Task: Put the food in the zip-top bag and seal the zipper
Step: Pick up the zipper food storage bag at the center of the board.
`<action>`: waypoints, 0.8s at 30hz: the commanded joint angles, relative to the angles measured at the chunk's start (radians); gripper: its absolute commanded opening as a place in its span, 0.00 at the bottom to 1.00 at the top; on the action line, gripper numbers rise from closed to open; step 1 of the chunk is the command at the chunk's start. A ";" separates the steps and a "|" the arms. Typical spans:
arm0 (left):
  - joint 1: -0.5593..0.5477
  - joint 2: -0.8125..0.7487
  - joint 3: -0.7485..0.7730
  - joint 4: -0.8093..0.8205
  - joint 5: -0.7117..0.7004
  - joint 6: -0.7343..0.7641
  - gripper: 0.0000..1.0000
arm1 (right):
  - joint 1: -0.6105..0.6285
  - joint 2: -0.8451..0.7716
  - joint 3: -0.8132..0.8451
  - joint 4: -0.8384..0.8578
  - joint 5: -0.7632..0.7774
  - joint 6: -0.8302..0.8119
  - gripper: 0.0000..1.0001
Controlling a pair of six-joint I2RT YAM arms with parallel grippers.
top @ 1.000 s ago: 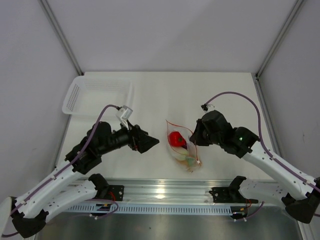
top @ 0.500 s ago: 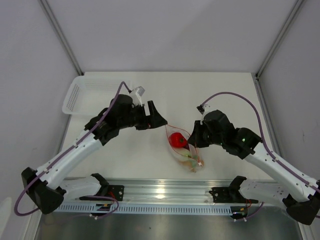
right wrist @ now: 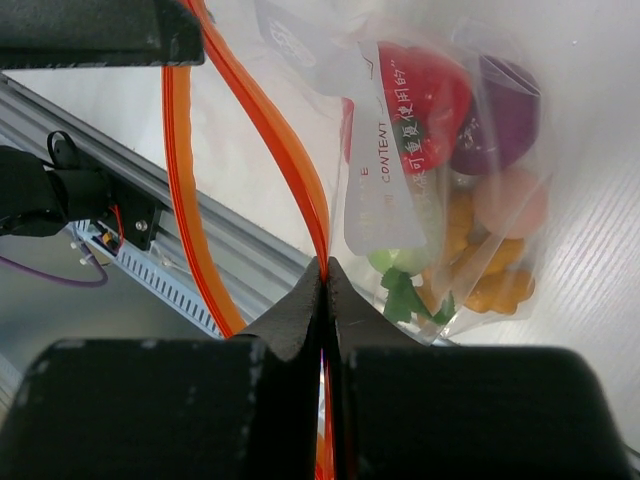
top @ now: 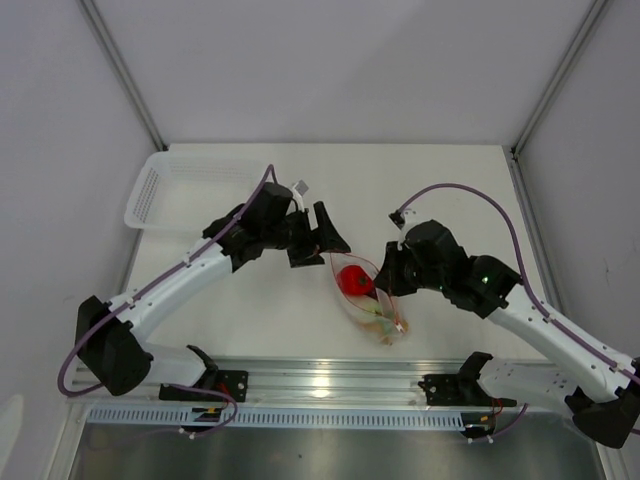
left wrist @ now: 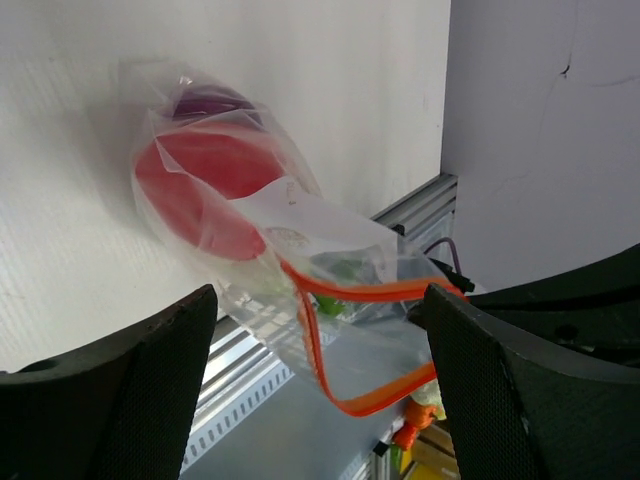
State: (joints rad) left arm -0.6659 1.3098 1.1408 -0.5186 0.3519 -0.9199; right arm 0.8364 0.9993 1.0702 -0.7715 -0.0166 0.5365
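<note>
The zip-top bag (top: 366, 300) lies near the table's front edge, lifted at one end. The food is inside it: a red round piece (left wrist: 200, 190), a purple one (right wrist: 505, 115), an orange-yellow one (right wrist: 490, 275) and a white one with green (right wrist: 400, 280). The zipper (left wrist: 345, 295) gapes in an orange loop. My right gripper (right wrist: 326, 268) is shut on one end of the zipper strip; from above it (top: 384, 283) sits at the bag's right side. My left gripper (left wrist: 320, 370) is open, and the bag's mouth shows between its fingers (left wrist: 120, 390). From above, the left gripper (top: 334, 242) hangs just beyond the bag's far-left corner.
A white slotted basket (top: 195, 185) stands at the back left of the table. The aluminium rail (top: 330, 380) runs along the near edge just below the bag. Purple cables (top: 470, 190) loop over both arms.
My left arm has swung from the near left up and across to the bag's far corner, its gripper staying open. The right gripper has kept its hold and shifted slightly left.
</note>
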 commanded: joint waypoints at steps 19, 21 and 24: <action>0.038 0.069 -0.021 0.229 0.220 -0.086 0.04 | 0.079 -0.007 0.030 -0.006 0.224 -0.026 0.49; 0.048 0.037 -0.042 0.218 0.233 -0.070 0.01 | 0.078 -0.030 0.036 -0.035 0.240 -0.001 0.57; 0.068 -0.018 -0.090 0.206 0.226 -0.063 0.01 | 0.079 -0.070 0.043 -0.054 0.221 0.010 0.67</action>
State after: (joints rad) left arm -0.6224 1.3796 1.0813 -0.3241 0.5426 -1.0096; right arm 0.9108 0.9863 1.0702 -0.8017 0.1719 0.5236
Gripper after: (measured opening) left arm 0.011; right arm 0.659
